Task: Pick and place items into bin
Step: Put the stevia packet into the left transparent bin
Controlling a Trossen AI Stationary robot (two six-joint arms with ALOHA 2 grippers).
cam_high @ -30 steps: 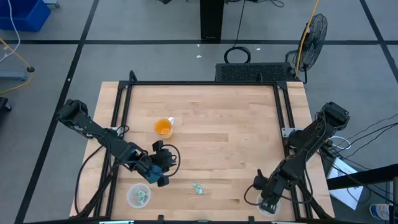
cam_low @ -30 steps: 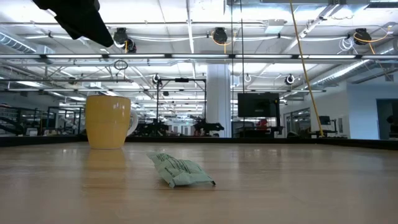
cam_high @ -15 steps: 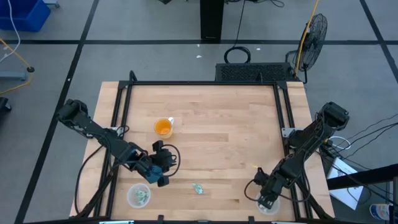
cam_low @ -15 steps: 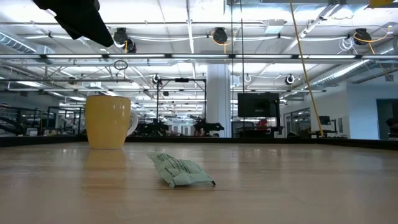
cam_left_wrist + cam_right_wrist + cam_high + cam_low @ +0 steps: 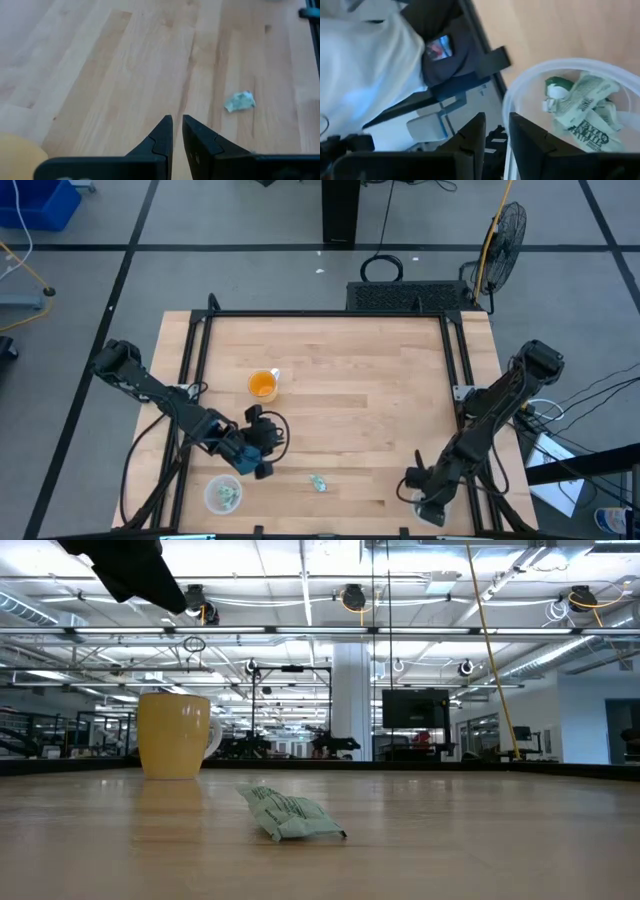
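One pale green-and-white packet (image 5: 318, 482) lies flat on the wooden table near its near edge; it also shows in the low view (image 5: 290, 815) and the left wrist view (image 5: 240, 101). My left gripper (image 5: 257, 460) hovers slightly open and empty to the packet's left, clear of it (image 5: 177, 122). My right gripper (image 5: 426, 505) hangs at the near right corner over a clear round bin (image 5: 520, 95) that holds several packets (image 5: 585, 112). Its fingers (image 5: 495, 122) stand a narrow gap apart with nothing between them.
A yellow cup (image 5: 262, 385) stands upright on the table, far of my left gripper; it also shows in the low view (image 5: 175, 735). A second clear bin (image 5: 222, 495) with packets sits at the near left. A black frame (image 5: 330, 313) borders the table.
My right gripper has shifted a little over the right bin, toward the table's near edge. The loose packet and the cup have stayed put.
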